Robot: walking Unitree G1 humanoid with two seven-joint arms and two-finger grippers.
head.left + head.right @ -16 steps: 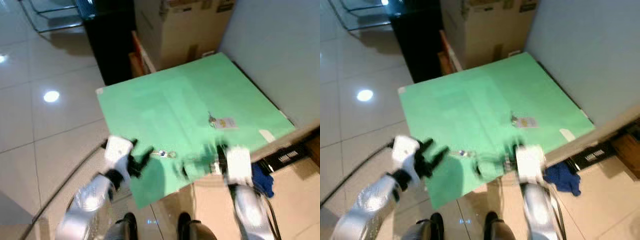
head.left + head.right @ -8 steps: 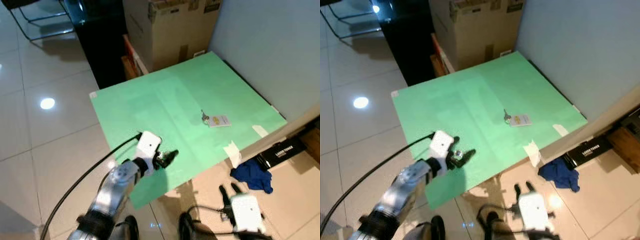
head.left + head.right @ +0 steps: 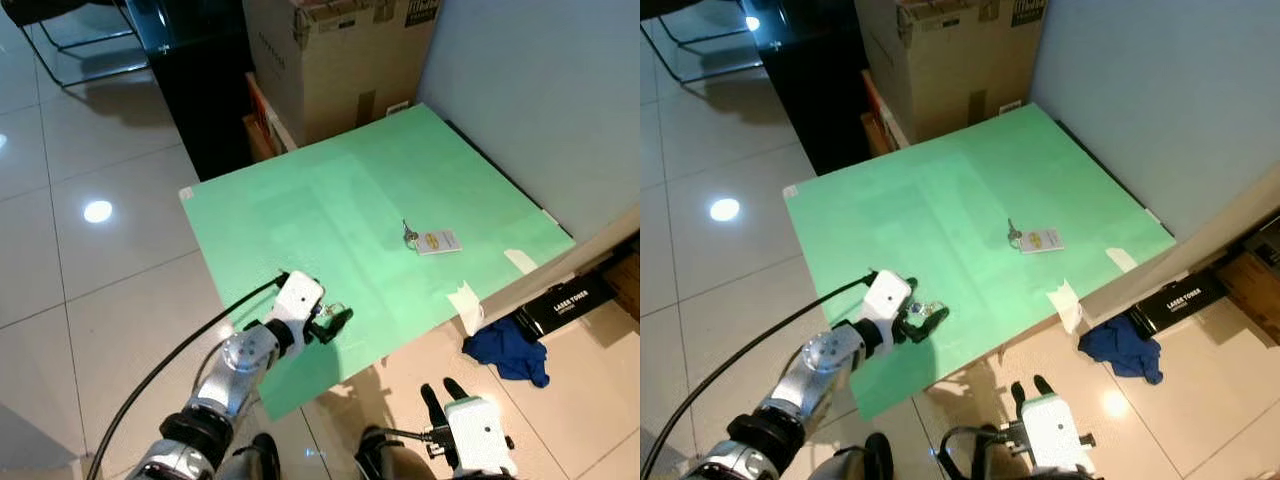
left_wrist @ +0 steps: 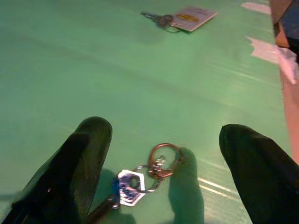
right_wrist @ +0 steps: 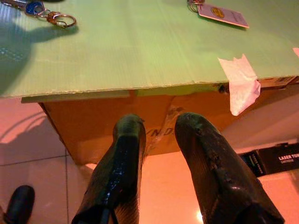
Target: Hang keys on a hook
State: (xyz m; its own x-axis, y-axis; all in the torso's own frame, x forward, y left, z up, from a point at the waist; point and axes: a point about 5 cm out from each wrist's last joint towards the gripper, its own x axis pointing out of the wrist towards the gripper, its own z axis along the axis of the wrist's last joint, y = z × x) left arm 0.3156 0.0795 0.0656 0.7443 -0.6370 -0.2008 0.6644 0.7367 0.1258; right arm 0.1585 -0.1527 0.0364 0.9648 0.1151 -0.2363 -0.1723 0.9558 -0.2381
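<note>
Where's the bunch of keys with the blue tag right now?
The keys lie flat on the green board near its front edge, between the open fingers of the left hand.

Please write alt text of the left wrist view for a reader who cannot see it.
The left end effector, fingers open, sits over a key ring with a blue tag lying on the green board. Farther off lies a second key with a beige tag.

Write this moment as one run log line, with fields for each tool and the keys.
left tool: open, over keys | right tool: raised, out past sheet edge | keys: flat on green sheet, not gripped
</note>
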